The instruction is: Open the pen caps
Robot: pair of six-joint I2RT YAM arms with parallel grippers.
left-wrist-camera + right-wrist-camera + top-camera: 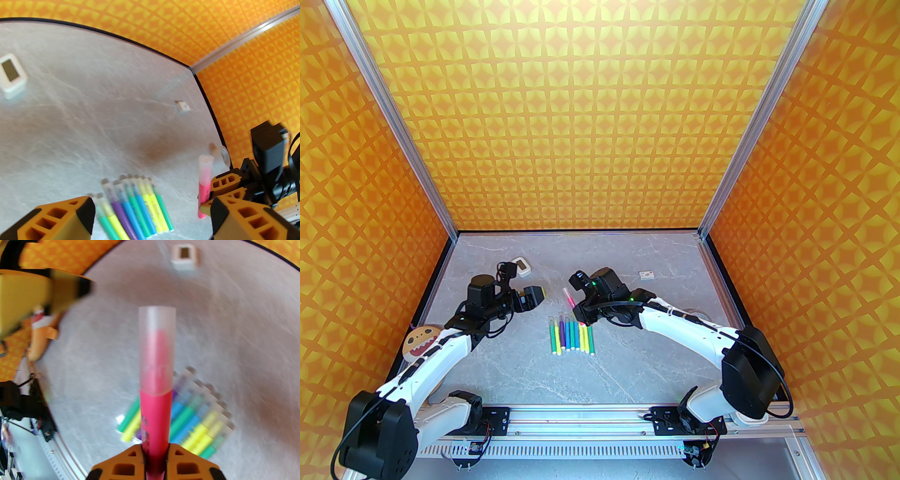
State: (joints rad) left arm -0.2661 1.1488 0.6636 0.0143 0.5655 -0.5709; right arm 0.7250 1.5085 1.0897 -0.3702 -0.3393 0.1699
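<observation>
"Top external first: how do the arms sit?"

"Both reach in from the near edge of the table (628, 375), elbows out and wrists bent toward each other. The left claw (536, 296) hangs over the left half. The right claw (577, 313) is raised above the far end of the row of pens (572, 335), which lies flat about midway between the near and far edges."

"And the grips?"

"The right claw is clamped on a pink pen (569, 298) that tilts up toward the left arm. The left one's gap is too small to judge from here."

"Left wrist?"

"Blurred, but the left claw (152, 211) stands with its pads wide apart and nothing between them, above the row of pens (136, 211) with their caps (126, 181) on. The right claw (208, 199) pinches the pink pen (203, 194) low on the barrel, and its cap (206, 167) is seated on top. The right arm is cut off at the frame's edge."

"Right wrist?"

"The right claw (155, 458) is closed tight on the pink pen (155, 418), which rises out of it with the cap (157, 350) on its far end. The row of pens (194, 425) behind is smeared. One finger (58, 291) of the left claw blurs into the upper left, apart from the cap."
</observation>
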